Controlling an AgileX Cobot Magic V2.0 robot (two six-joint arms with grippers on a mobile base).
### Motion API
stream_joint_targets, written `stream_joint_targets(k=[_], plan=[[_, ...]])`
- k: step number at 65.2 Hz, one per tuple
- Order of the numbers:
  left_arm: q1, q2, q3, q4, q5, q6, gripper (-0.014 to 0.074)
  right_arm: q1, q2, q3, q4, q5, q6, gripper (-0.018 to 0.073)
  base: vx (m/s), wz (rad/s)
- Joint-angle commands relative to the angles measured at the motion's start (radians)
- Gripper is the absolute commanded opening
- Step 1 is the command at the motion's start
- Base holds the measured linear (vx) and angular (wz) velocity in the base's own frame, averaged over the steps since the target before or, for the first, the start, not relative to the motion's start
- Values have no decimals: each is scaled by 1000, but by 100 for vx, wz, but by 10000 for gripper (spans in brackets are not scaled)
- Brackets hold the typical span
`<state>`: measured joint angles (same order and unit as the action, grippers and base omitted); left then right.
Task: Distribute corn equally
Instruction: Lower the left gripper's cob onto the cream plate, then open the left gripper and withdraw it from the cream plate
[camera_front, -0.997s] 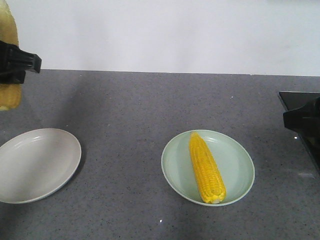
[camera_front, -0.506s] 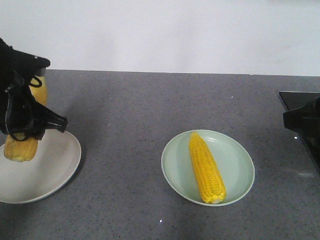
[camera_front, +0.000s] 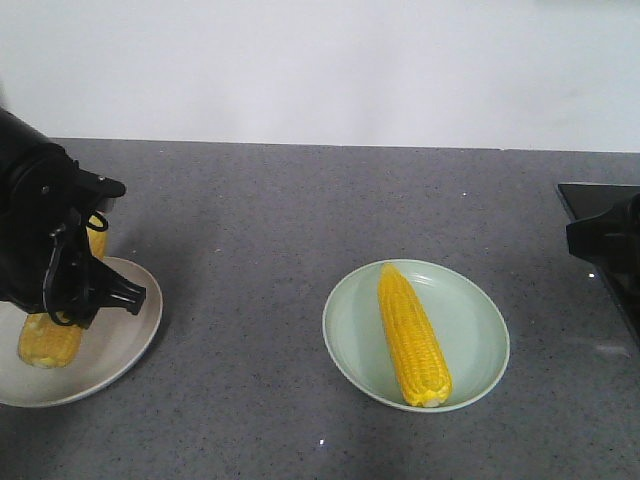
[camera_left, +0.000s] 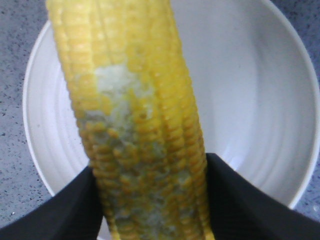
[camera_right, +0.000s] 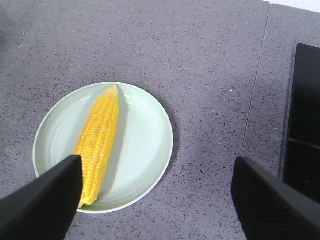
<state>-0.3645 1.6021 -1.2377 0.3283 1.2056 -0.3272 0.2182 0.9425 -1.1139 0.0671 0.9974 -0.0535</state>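
Observation:
My left gripper (camera_front: 72, 292) is shut on a cob of corn (camera_front: 48, 342) over the white plate (camera_front: 125, 335) at the left. In the left wrist view the black fingers (camera_left: 65, 212) press both sides of this corn (camera_left: 135, 115), which has a pale mashed patch and lies across the white plate (camera_left: 260, 100). Whether it touches the plate I cannot tell. A second cob of corn (camera_front: 412, 335) lies on the pale green plate (camera_front: 480, 305) at the middle. My right gripper (camera_right: 157, 200) hangs open above the counter, just right of the green plate (camera_right: 145, 145) and its corn (camera_right: 98, 142).
The plates stand on a grey speckled counter (camera_front: 300, 210) with a white wall behind. A black glass cooktop (camera_right: 305, 125) is set into the counter at the far right, under the right arm (camera_front: 605, 245).
The left arm has come down and slightly right with the corn, from high at the left edge to low over the white plate. The right arm and the green plate's corn have not moved.

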Motion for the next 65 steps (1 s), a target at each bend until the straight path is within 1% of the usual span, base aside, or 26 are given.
stream_joint_targets(k=[1,17,27,32,45,52,59,65], plan=[[0,-23,-22,26,-6,-15,128,-5,-5,-24,-8,-65,1,578,0,0],[0,5,-22,26,-2,-15,133,-5,-5,-24,-8,-65,1,578,0,0],[0,12,-22,26,1,-15,187,-5,-5,-24,-8,-65,1,578,0,0],[0,12,-22,26,1,-15,246,-5,-5,-24,-8,-65,1,578,0,0],[0,12,-22,26,1,-15,458,-5,-5,-24,-8,-65,1,578,0,0],[0,12,-22,26,1,-15,555,-5,-5,-24,-8,-65,1,578,0,0],[0,12,-22,26,1,-15,617,-5,-5,-24,-8,-65,1,578,0,0],[0,7,-22,26,0,-15,633,-5,-5,-24,-8,-65,1,578,0,0]])
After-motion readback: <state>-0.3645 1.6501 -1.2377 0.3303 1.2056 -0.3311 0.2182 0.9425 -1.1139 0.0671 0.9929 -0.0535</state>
